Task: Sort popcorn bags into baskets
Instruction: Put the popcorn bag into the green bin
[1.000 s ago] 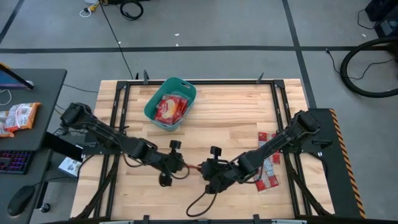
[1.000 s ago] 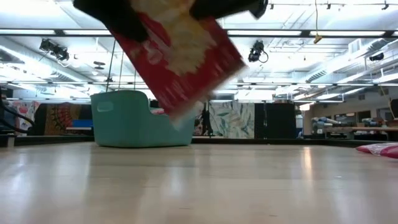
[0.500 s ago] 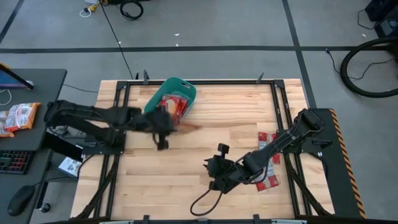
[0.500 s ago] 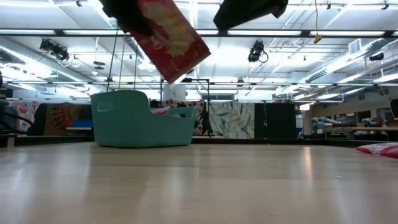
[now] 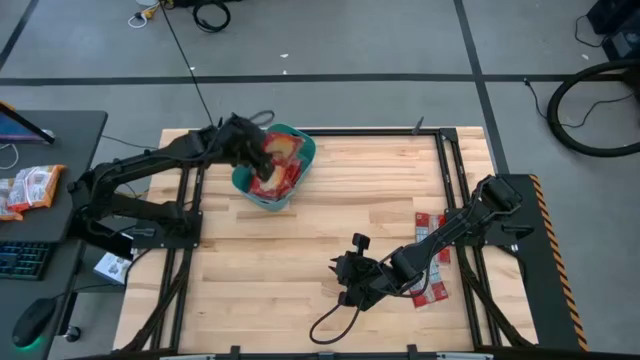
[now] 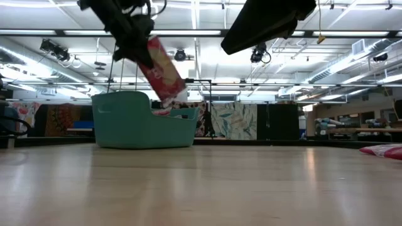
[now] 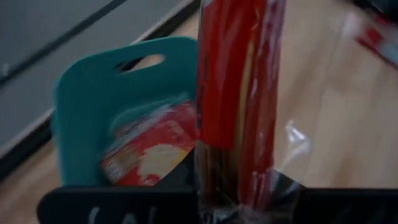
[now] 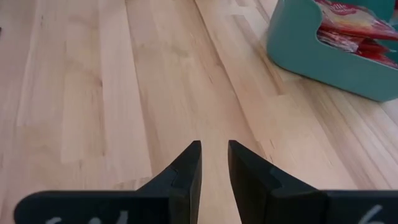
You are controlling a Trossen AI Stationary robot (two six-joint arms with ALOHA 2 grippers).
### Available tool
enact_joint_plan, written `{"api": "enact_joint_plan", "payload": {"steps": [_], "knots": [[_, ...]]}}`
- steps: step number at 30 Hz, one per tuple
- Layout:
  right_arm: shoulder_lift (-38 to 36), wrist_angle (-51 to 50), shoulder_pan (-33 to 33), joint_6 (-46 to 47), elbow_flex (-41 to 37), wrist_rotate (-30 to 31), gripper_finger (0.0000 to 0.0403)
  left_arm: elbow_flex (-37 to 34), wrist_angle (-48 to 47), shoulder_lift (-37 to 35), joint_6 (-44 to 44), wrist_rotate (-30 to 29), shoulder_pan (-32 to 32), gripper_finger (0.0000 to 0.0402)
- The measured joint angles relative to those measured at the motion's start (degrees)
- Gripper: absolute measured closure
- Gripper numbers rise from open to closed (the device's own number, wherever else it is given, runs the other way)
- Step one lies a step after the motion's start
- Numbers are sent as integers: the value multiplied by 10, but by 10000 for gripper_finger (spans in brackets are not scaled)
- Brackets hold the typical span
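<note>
**Worktop and room, one moment**

Worktop (image 5: 340,215): pale wood planks. Teal basket (image 5: 246,183) near its far edge, red bags inside. Left claw (image 5: 258,160) above it, clamped on a popcorn bag (image 6: 161,70). Right claw (image 8: 213,163) low near the front, narrowly parted, holding nothing. Room: grey floor, ceiling strip lights.

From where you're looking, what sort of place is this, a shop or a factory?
Neither, probably: it looks like a robotics lab or test hall. Two dark arms are mounted at a wooden table on a bare grey floor, cables trail across it, and a desk with a keyboard stands beside it.
</note>
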Motion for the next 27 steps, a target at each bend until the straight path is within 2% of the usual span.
{"api": "enact_joint_plan", "payload": {"steps": [5,9,14,17,21,27], "knots": [[0,11,3,-7,-1,4,318,-45,18,8,-51,8,57,364],[0,30,3,-27,-1,3,318,-91,74,7,-109,14,95,363],[0,31,4,-30,-1,3,318,-114,112,7,-143,64,110,363],[0,35,7,-30,-1,3,318,-115,109,7,-144,67,100,359],[0,37,7,-30,-1,3,318,-117,100,4,-135,53,85,329],[0,39,7,-30,-1,2,318,-116,96,3,-108,16,73,250]]}}
